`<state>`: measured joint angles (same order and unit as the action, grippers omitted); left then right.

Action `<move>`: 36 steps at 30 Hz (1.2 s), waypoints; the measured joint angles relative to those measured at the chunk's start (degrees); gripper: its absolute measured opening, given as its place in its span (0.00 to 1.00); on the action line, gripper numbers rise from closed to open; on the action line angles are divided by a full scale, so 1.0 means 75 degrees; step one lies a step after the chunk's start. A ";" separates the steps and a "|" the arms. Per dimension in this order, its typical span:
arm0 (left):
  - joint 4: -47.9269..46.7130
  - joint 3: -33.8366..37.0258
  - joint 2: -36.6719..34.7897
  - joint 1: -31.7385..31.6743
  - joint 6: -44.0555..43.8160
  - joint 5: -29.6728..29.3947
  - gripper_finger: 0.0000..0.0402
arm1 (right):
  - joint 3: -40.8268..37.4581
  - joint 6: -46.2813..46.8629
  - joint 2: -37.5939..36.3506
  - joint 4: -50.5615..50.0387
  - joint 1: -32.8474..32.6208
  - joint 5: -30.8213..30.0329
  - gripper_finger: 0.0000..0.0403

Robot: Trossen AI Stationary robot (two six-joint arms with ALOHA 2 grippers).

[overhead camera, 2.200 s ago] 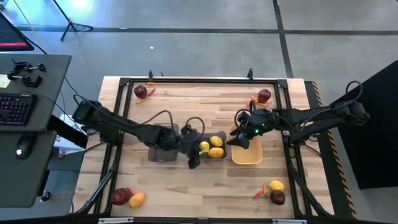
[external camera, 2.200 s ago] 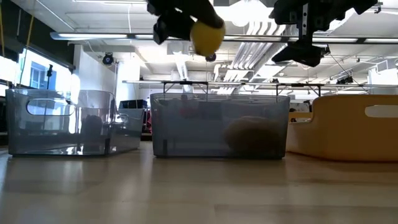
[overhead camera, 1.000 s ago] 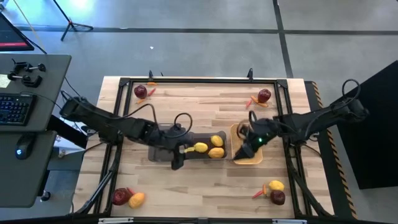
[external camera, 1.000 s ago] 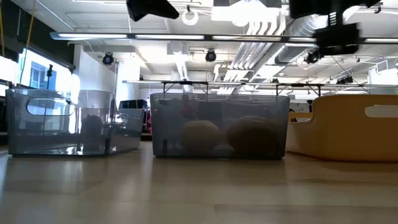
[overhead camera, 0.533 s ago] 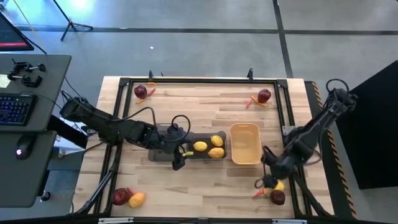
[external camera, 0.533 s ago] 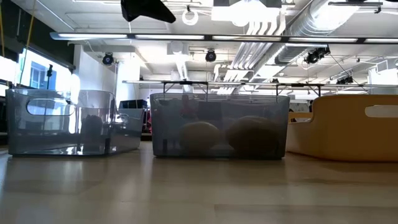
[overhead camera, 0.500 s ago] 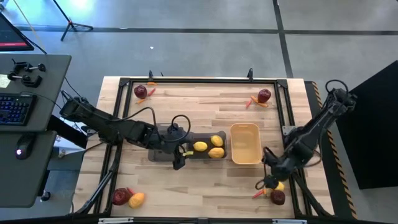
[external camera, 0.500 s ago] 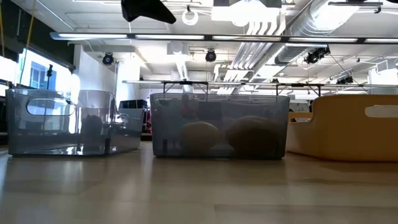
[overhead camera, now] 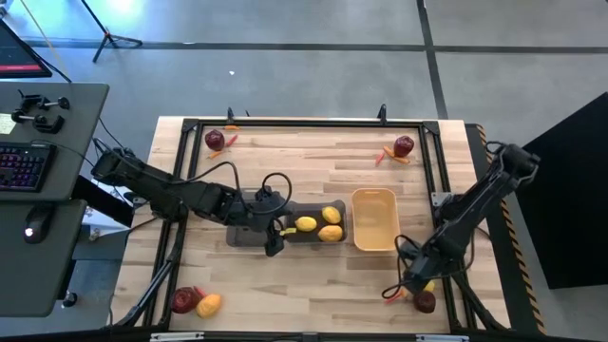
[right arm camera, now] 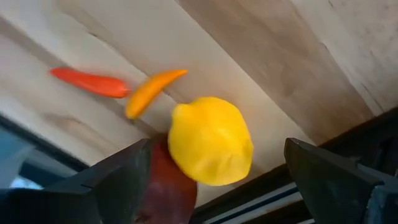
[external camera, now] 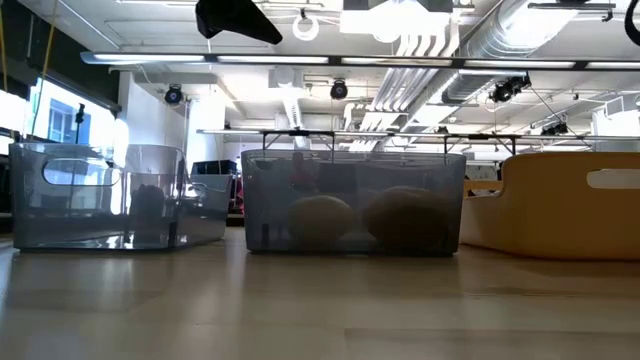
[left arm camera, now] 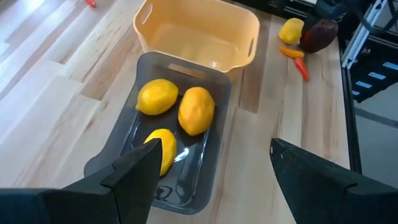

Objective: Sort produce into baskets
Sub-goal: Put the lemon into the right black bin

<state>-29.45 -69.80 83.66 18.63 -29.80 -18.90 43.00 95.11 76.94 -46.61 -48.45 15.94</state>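
Wooden bench (overhead camera: 313, 161), lower right of high view: right claw (overhead camera: 410, 282), fingers spread and empty, hovers over lemon (right arm camera: 210, 141) beside apple (right arm camera: 169, 194) and peppers (right arm camera: 90, 82). Step: pickup approach. Next: descend, close on lemon, carry to grey basket (overhead camera: 309, 226) at centre. Left claw (overhead camera: 274, 237) released, waiting there.

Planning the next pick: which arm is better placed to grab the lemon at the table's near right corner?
Right. Its open claw hangs directly over that lemon, while the left claw sits open above the grey basket.

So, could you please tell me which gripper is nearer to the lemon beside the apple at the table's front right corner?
The right gripper is nearer, jaws open, right above that lemon. The left gripper hovers over the grey basket mid-table, well away from it.
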 joint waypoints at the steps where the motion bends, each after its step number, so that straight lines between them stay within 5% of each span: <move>1: 0.0005 0.0000 0.0000 0.0000 0.0000 0.0000 0.71 | 0.0000 -0.0005 0.0109 0.0005 0.0000 0.0103 0.89; 19: -0.0193 0.0000 0.0000 0.0000 -0.0003 0.0005 0.71 | 0.0000 -0.0142 0.1210 0.0110 0.0000 0.0624 0.86; 31: -0.0419 0.0000 -0.0058 0.0000 -0.0001 -0.0058 0.71 | 0.0000 -0.0154 0.1388 0.0063 0.0000 0.0794 0.53; 36: -0.0422 -0.0006 -0.0967 -0.0157 0.0182 -0.0087 0.71 | 0.0250 -0.0347 0.0849 -0.0618 0.0000 0.0574 0.43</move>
<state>-32.61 -69.85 76.41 17.46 -28.43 -19.55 44.88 92.50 83.30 -51.24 -48.45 20.24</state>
